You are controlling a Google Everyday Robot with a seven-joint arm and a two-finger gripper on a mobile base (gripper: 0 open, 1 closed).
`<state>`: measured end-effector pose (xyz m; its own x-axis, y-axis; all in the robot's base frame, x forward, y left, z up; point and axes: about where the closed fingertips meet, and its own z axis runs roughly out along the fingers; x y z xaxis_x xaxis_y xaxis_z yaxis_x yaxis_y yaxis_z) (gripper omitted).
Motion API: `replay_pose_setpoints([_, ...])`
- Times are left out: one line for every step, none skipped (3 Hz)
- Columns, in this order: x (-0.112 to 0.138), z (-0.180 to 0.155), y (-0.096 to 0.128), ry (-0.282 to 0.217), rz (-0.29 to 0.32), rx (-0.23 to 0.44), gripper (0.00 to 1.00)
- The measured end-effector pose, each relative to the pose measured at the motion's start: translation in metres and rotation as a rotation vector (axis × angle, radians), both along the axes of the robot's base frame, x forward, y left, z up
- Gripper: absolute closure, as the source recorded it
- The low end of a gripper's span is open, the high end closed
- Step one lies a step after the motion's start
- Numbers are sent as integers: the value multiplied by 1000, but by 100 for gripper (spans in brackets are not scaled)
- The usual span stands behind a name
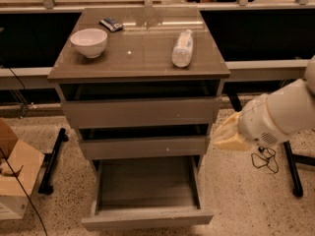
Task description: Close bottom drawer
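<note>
The bottom drawer (pixel 147 219) of the grey cabinet is pulled far out, and its inside looks empty. Its flat front panel is near the lower edge of the view. The mid-sized drawer (pixel 142 147) and the tallest drawer (pixel 140 112) above it each stand slightly open. My white arm comes in from the right. Its cream-coloured gripper end (pixel 229 134) hangs beside the cabinet's right side at the height of the middle drawer, apart from the bottom drawer.
On the cabinet top (pixel 142 65) are a white bowl (pixel 89 42), a plastic bottle lying down (pixel 182 48) and a small dark packet (pixel 111 24). A cardboard box (pixel 15 176) and a black stand leg (pixel 53 161) are at the left. A cable (pixel 266 159) and another stand (pixel 293 168) are at the right.
</note>
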<state>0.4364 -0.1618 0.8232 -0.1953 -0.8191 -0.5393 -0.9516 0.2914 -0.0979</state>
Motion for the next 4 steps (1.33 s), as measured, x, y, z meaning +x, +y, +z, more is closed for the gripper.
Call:
replay_pose_setpoints([13, -86, 31, 93, -34, 163, 100])
replay_pose_setpoints([18, -110, 32, 126, -49, 193, 100])
replay_pose_setpoints([17, -112, 43, 113, -32, 124, 100])
replay_pose_setpoints([22, -163, 51, 140, -26, 130, 100])
